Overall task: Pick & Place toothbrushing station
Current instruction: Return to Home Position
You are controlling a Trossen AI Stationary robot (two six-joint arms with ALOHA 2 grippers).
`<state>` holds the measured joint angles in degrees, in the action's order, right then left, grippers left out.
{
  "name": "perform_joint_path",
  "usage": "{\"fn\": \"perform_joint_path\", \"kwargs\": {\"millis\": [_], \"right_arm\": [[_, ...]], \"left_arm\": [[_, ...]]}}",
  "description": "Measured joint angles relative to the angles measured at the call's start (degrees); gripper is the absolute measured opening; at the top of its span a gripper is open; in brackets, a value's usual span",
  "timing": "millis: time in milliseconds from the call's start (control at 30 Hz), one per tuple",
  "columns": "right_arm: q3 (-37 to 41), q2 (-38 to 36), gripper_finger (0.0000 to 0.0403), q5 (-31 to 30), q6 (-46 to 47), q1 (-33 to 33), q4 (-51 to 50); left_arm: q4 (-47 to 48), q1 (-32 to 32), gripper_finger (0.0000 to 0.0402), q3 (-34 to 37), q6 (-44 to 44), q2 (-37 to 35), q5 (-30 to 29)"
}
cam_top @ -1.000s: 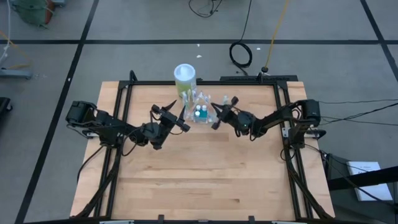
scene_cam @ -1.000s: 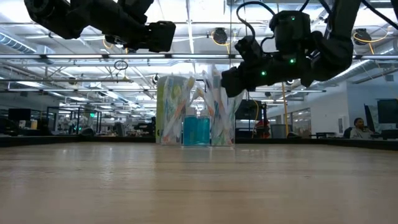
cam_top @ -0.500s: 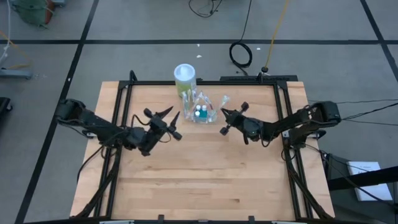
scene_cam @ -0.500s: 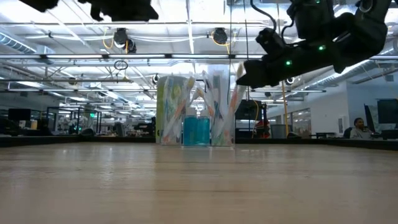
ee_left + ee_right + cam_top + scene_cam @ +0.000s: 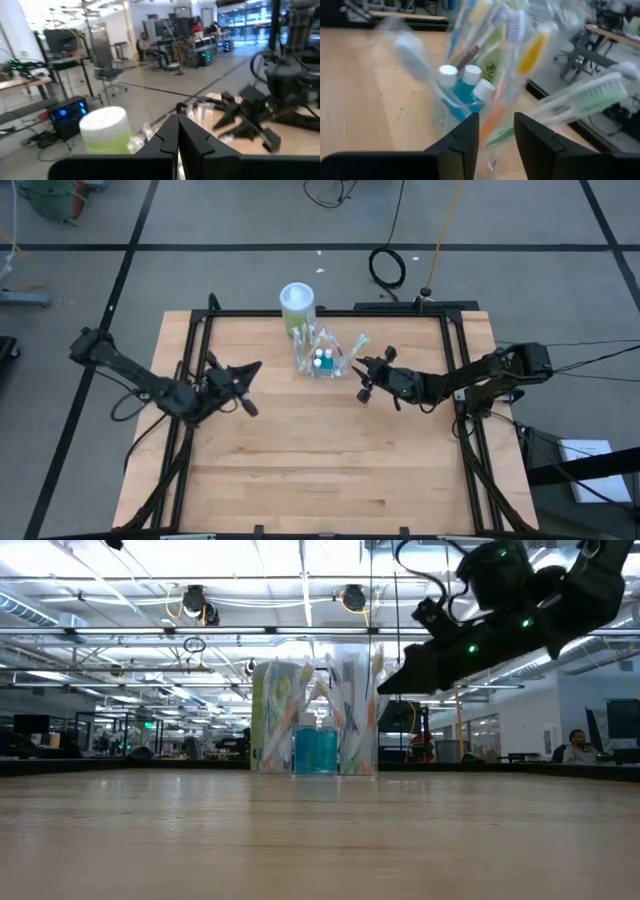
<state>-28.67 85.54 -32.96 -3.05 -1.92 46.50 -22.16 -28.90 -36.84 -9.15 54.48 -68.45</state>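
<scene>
The toothbrushing station (image 5: 322,358), a clear holder with several toothbrushes and small blue bottles, stands on its base near the table's far edge (image 5: 318,720). A green canister (image 5: 297,305) with a white lid stands just beyond it, to the left. My right gripper (image 5: 360,378) hovers open just to the station's right, fingers level and pointing at it (image 5: 496,132), touching nothing. My left gripper (image 5: 254,368) is shut and empty, raised well to the station's left (image 5: 177,127).
Black frame rails (image 5: 200,330) run along the table's left, far and right sides. Bare wood (image 5: 320,460) fills the middle and near half of the table. A cable coil (image 5: 387,267) lies on the floor beyond the far edge. People sit in the room behind (image 5: 150,47).
My left gripper has pulled away from the station toward the table's left edge, risen, and shut with nothing in it. My right gripper has drawn back a little toward the right edge, off the station. The station and the canister stand where they were.
</scene>
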Motion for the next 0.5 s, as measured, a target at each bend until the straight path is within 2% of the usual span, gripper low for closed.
{"fn": "perform_joint_path", "kwargs": {"millis": [100,233,300,433,500], "right_arm": [[0.0,-3.9,0.013,0.0,-3.5,1.9,-4.2],[0.0,-13.6,0.014,0.9,-2.6,4.4,-15.4],[-0.1,-19.9,0.0141,3.0,-1.3,5.8,-24.4],[0.0,-33.1,0.0133,7.6,2.4,8.6,-40.4],[0.0,-39.1,0.0123,12.2,4.2,9.4,-45.7]], "left_arm": [[8.7,-3.3,0.0008,0.0,4.3,-4.2,0.0],[19.9,-7.9,0.0017,0.0,6.3,-10.2,0.1],[25.9,-9.5,0.0015,0.0,6.2,-13.2,1.4],[36.3,-11.9,0.0003,0.0,11.9,-18.6,4.4],[41.0,-12.6,0.0008,0.0,13.9,-20.4,4.5]]}}
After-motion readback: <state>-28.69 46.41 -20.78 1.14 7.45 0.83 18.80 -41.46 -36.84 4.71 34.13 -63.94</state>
